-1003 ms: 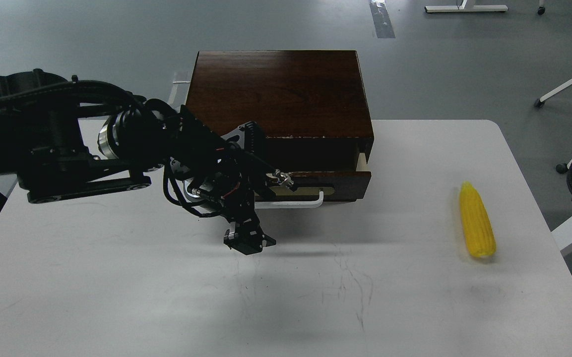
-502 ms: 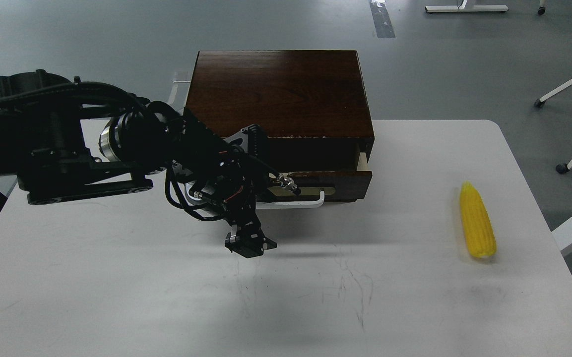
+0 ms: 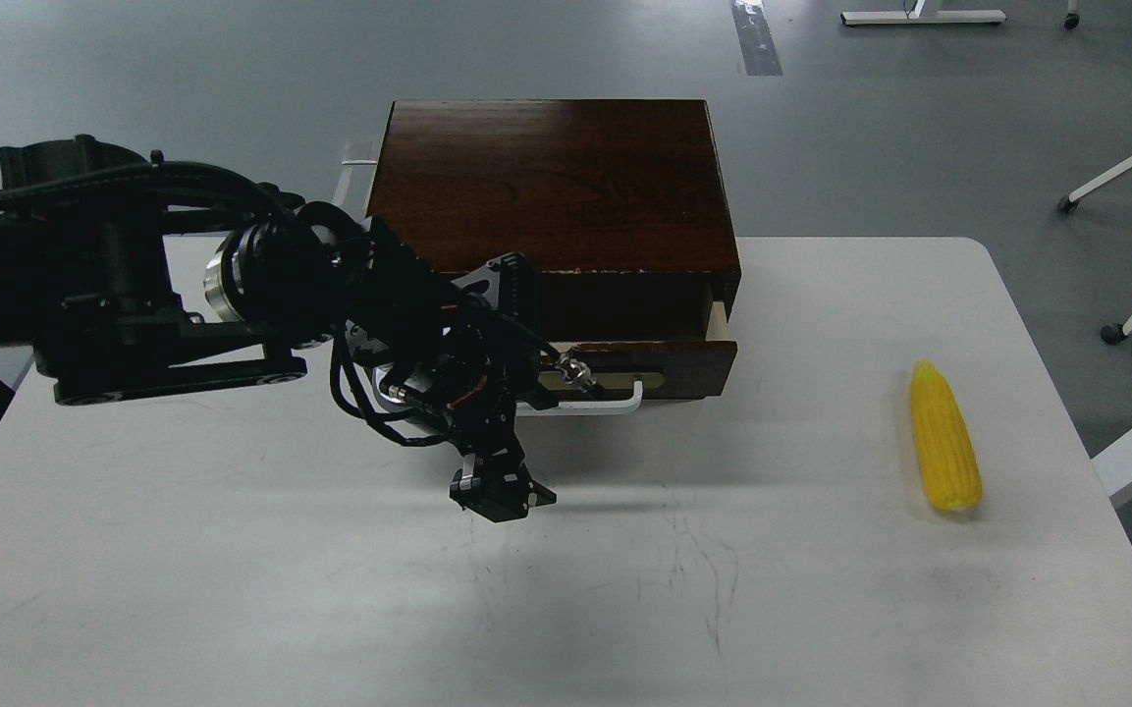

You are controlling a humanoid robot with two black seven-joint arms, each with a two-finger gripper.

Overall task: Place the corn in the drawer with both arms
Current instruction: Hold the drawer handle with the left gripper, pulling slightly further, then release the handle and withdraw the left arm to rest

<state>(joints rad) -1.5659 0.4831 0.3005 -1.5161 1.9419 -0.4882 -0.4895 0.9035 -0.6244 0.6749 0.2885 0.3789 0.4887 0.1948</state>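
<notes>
1. left arm [image 3: 134,304] reaches in across the table [image 3: 232,589], its gripper [image 3: 500,491] pointed down just in front of the drawer [image 3: 644,358], left of the handle [image 3: 615,403]; jaws too dark to tell.
2. drawer stands slightly pulled out, likely mid-opening.
3. corn [image 3: 943,450] lies well right on the table, tip away, probably left for the right arm.
4. right gripper not in view.

Premises present as a robotics laboratory or test room. A white bench [image 3: 821,609] with scuffed, scratched top stands on a bare grey sealed floor [image 3: 183,69]. A strip of tape [image 3: 757,39] marks the floor at the far side. White wheeled equipment stands [image 3: 1110,177] occupy the right edge, and a white frame base [image 3: 919,16] lies far right. No domestic furnishings observed.
</notes>
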